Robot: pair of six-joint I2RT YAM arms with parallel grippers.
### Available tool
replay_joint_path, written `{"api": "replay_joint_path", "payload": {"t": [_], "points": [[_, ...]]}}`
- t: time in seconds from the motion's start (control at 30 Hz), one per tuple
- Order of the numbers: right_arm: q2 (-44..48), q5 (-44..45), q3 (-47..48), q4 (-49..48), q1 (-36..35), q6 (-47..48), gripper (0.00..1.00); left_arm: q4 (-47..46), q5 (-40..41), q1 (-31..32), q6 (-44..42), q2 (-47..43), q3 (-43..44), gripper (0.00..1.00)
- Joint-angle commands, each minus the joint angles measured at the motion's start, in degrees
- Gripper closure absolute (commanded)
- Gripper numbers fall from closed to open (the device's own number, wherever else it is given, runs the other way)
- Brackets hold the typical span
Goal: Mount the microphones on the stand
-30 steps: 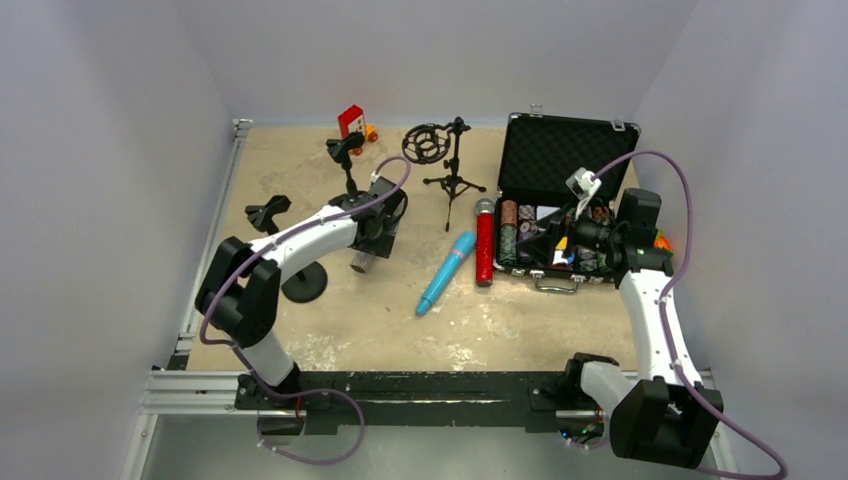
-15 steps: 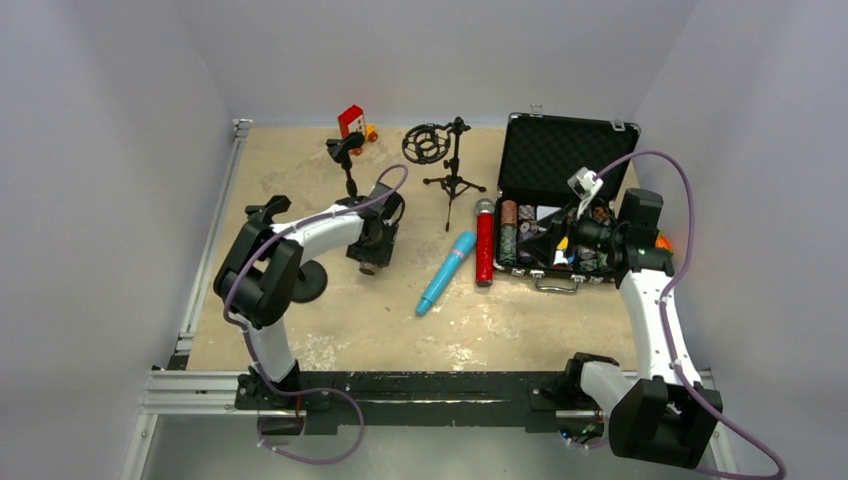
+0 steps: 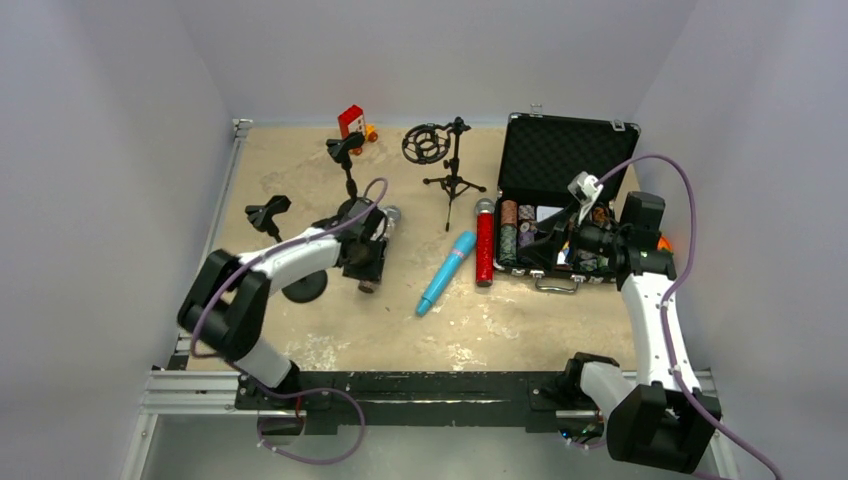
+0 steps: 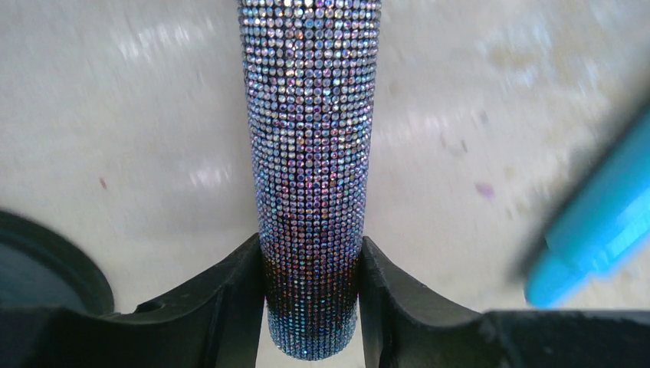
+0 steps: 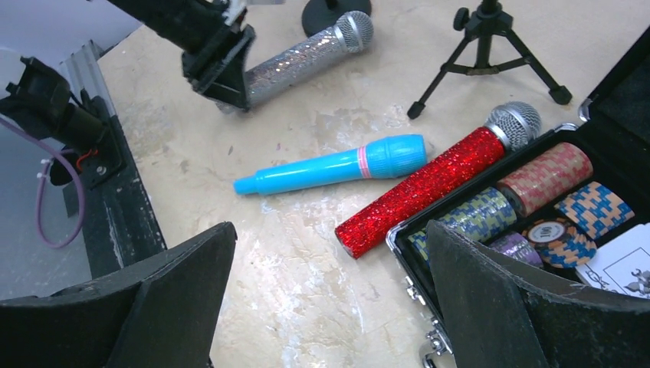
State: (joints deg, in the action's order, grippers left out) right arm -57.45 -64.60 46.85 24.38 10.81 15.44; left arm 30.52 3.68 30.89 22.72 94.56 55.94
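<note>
Now left gripper (image 4: 310, 253), clamped on the tail of the silver-glitter stick microphone (image 4: 310, 138), has pulled it toward the front of the table, so passing it to the right gripper looks next; right gripper (image 5: 329, 230) gapes wide, empty.

Robot lab cell: bare white walls (image 3: 440, 50), aluminium rail (image 3: 190, 392) frame.

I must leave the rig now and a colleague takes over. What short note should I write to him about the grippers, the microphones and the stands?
Left gripper: shut on the silver-glitter microphone, near its tail end; lifted or not, I cannot tell.
Right gripper: open, holding nothing, near the open case, at its left edge.
Blue microphone and red-glitter microphone lie side by side on the table, left of the case.
Done: nothing mounted; tripod stand, far clip stand and left clip stand are bare.
To do: mount all three microphones.
</note>
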Motion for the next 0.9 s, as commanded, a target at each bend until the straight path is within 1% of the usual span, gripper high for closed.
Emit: {"api": "replay_joint_path", "payload": {"t": [0.0,0.03,0.13,0.2,0.23,0.3,0.4,0.47,0.5,0.53,0.63,0.7,0.77,0.87], "points": [[1.9,-5.5,1.0,7.3,0.2,9.0,0.01,-4.8,-12.8,0.5,1.7,-17.6,-8.0,1.00],[2.1,-6.1,1.0,8.0,0.1,9.6,0.02,-5.4,-14.8,0.5,1.8,-22.6,-9.5,1.00],[1.5,-8.1,2.3,12.1,-0.6,13.1,0.02,-7.3,-21.0,0.8,2.1,-32.9,-13.2,1.00],[0.1,-9.0,4.5,18.3,-2.7,18.9,0.02,-9.0,-25.8,1.2,2.2,-39.1,-15.0,1.00],[-0.8,-9.2,5.9,22.4,-3.9,22.7,0.02,-11.0,-30.1,1.5,2.4,-42.0,-15.6,1.00],[-2.0,-9.0,8.8,27.7,-6.5,26.4,0.02,-13.8,-34.3,2.5,3.2,-47.4,-16.2,1.00],[-2.7,-9.7,13.1,30.6,-9.5,26.4,0.03,-18.1,-38.0,4.1,5.5,-51.9,-15.3,1.00],[-2.7,-9.4,15.7,28.9,-12.3,22.0,0.03,-21.8,-38.8,5.8,7.1,-52.2,-13.9,1.00],[-2.6,-8.8,16.9,25.8,-14.2,18.1,0.03,-23.4,-38.3,7.2,7.4,-51.7,-12.7,1.00],[-2.5,-7.9,18.0,22.9,-15.8,12.1,0.04,-24.9,-37.5,8.5,7.6,-50.6,-11.3,1.00],[-2.3,-5.5,20.9,12.2,-19.8,-1.2,0.04,-29.1,-35.3,12.4,7.8,-45.1,-5.9,1.00],[-2.7,-4.4,23.2,5.3,-21.0,-9.8,0.04,-33.7,-33.7,14.5,7.9,-41.3,-2.2,1.00],[-3.6,-5.5,25.3,-1.2,-21.2,-18.9,0.03,-38.2,-31.4,16.2,8.5,-38.2,0.6,1.00],[-4.2,-8.0,25.0,-13.3,-21.7,-34.1,0.04,-45.2,-27.7,18.0,10.5,-34.1,3.3,1.00]]}}
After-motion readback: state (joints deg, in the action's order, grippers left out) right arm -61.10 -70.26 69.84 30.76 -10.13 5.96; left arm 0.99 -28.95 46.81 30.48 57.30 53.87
